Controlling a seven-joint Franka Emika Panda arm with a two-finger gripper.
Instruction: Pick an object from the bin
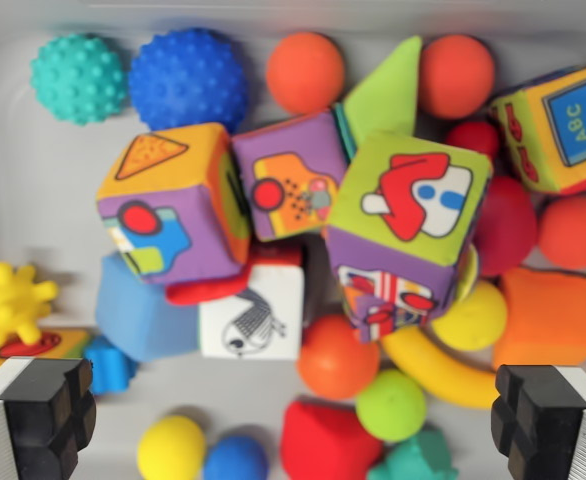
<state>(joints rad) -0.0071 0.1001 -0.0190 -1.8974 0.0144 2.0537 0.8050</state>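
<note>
While the gripper (293,425) hangs wide open and empty above the bin (13,200), 1 orange ball (337,357) lies between its fingers, slightly toward the wrist view's right.

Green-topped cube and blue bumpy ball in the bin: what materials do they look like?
Green-topped cube: looks like printed fabric over soft stuffing; matte, with stitched seams, rounded edges and slightly bulging faces. Blue bumpy ball: probably soft rubber or plastic; an even grid of moulded nubs, one colour, dull sheen. Neither is being pressed, so softness is a guess.
</note>
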